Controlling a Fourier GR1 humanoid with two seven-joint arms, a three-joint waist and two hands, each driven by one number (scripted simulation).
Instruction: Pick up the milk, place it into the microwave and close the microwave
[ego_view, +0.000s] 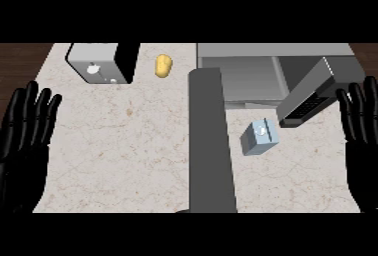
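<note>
The milk (259, 136) is a small pale blue carton lying on the marble counter (118, 145), just in front of the microwave (255, 67). The microwave is grey, set at the back right, with its cavity showing. Its dark door (308, 95) swings out on the left, and the keypad strip is near the carton. My right hand (360, 135) is at the right edge, fingers straight and pointing up, to the right of the carton and apart from it. My left hand (26, 135) rests open at the left edge, far from the milk.
A grey toaster-like appliance (101, 62) stands at the back left. A yellow potato-shaped item (163, 65) lies beside it. The open microwave door, a long dark grey upright bar (210, 140), runs down the middle of the view, left of the carton.
</note>
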